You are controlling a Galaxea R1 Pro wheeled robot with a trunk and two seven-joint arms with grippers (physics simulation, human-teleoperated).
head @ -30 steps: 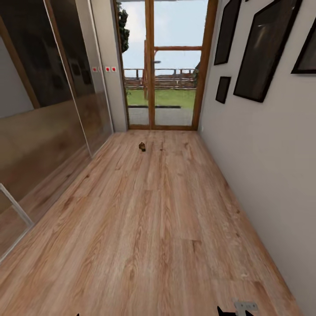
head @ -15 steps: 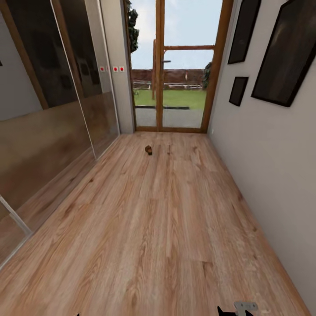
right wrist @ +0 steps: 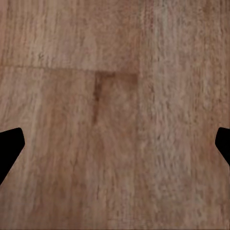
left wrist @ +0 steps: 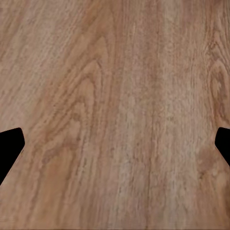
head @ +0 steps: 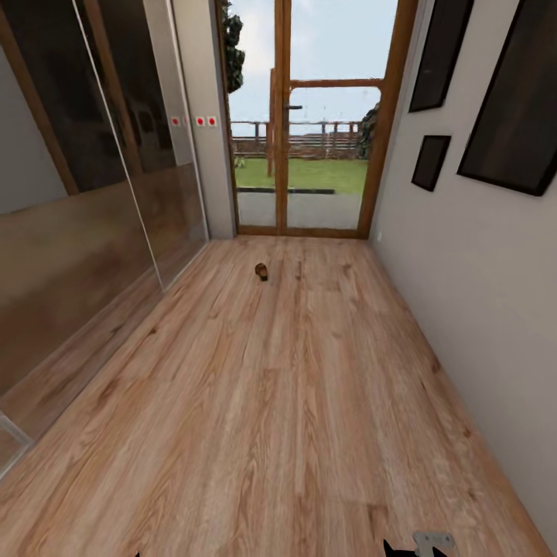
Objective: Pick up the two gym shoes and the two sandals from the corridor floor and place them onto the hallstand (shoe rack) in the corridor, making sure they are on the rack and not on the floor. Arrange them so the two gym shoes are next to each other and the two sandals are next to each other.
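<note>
I'm looking down the corridor floor (head: pixel 278 402): one small brown thing (head: pixel 262 271), too far off to identify, lies near its far end before the glass door (head: pixel 305 155). Left tool (left wrist: pixel 115 143) and right tool (right wrist: pixel 115 143) both gape wide over bare planks, holding nothing. No writing I can read.

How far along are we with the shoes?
Nothing looks done. Both wrist views show open fingers over bare floor, so nothing is in hand. Ahead, one small brown object lies on the planks near the glass door; too small to say whether it is a sandal. All the picking and placing is left.
</note>
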